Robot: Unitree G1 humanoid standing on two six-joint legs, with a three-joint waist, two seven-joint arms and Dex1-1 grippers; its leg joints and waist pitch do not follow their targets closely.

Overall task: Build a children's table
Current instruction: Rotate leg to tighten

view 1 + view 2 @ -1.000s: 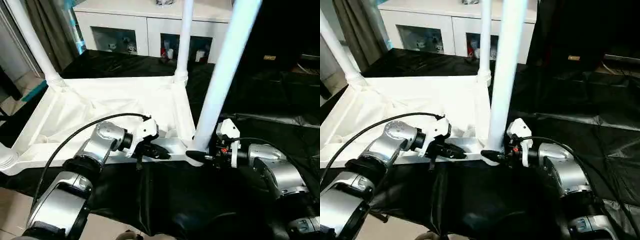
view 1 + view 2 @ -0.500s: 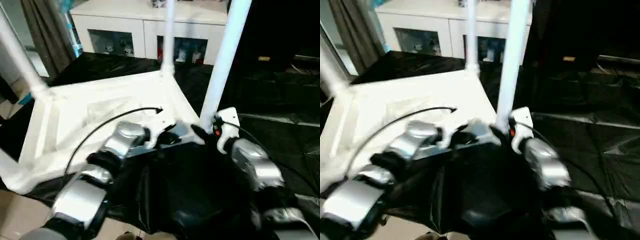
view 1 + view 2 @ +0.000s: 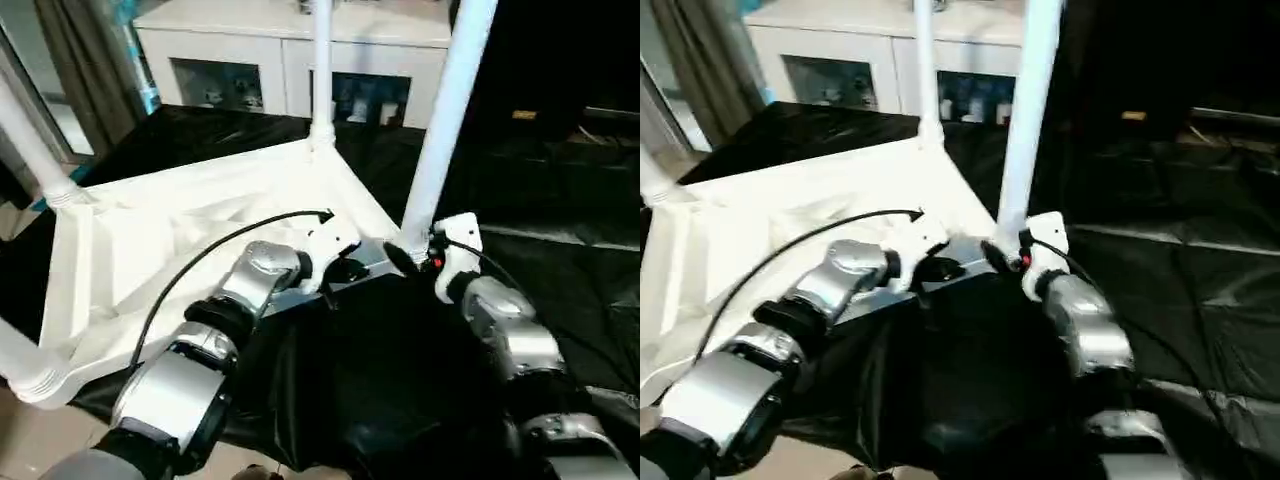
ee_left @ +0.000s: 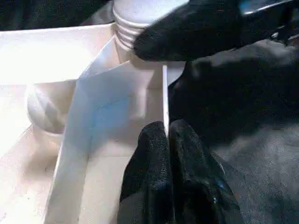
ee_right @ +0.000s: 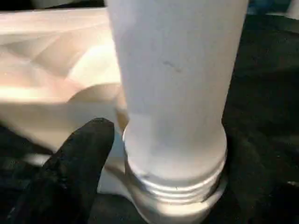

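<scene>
Forearms of silver come up from the bottom of my head view, both reaching to the near edge of the children's table (image 3: pixel 180 225), which lies upside down on black sheeting (image 3: pixel 560 270) with its ribbed underside up. My left gripper (image 4: pixel 167 140) has its two black fingers pressed together, tips against the thin rim wall near the corner socket. My right gripper (image 3: pixel 400 262) sits at the base of the nearest leg (image 3: pixel 447 110); from its wrist camera I see one black finger (image 5: pixel 79 154) beside the leg's threaded collar, and I cannot tell whether the fingers clasp the leg or stand clear of it. That leg rises upright from the near right corner. Further off, a second leg (image 3: pixel 321 70) stands at the far right corner and a third (image 3: pixel 28 140) at the left. Beyond the table stands a white cabinet (image 3: pixel 290 50) with glass-fronted shelves.
</scene>
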